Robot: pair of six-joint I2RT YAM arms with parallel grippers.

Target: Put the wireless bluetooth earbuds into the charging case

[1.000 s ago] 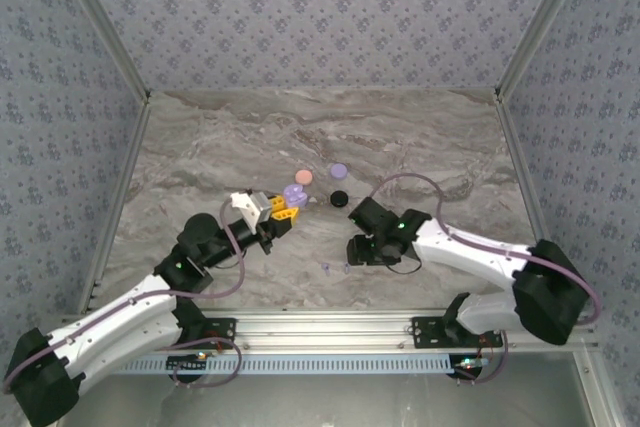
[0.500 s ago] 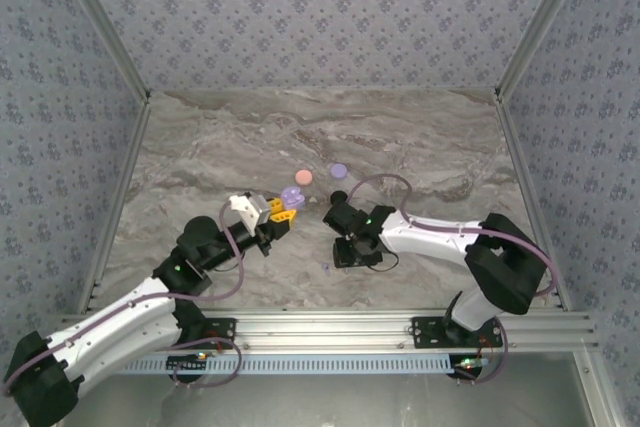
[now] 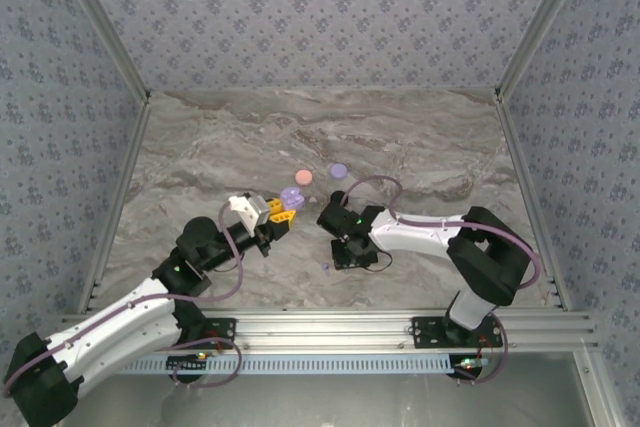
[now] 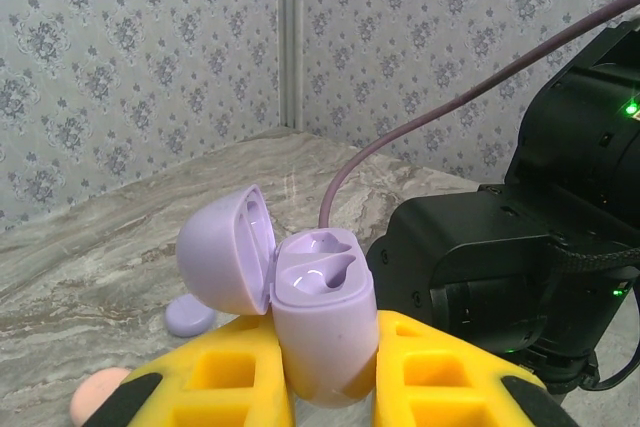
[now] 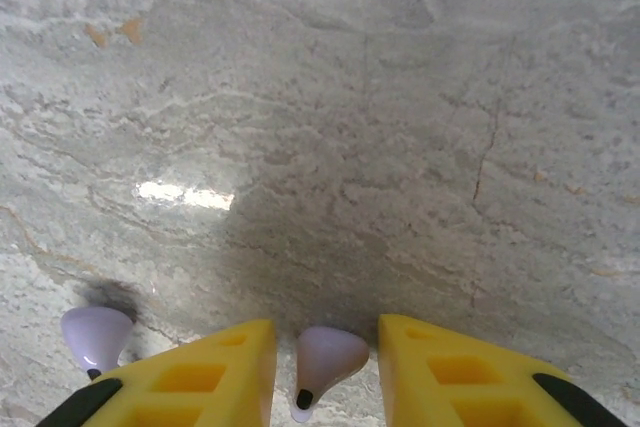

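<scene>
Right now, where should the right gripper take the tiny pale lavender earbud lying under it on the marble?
Probably the broad rounded head, pinched across its two sides from straight above. The pale lavender earbud lies on the marble between the right gripper's open yellow fingers; its head faces both pads, while the other end tapers to a thin dark tip.

earbuds (image 5: 325, 355) (image 5: 97, 335): 2 | open case (image 4: 322, 322): 1 | lavender disc (image 3: 339, 171): 1 | pink disc (image 3: 304, 177): 1

The right arm's black wrist (image 4: 500, 267) crowds the open case (image 4: 320, 307); the far table (image 3: 400, 137) lies bare
</scene>
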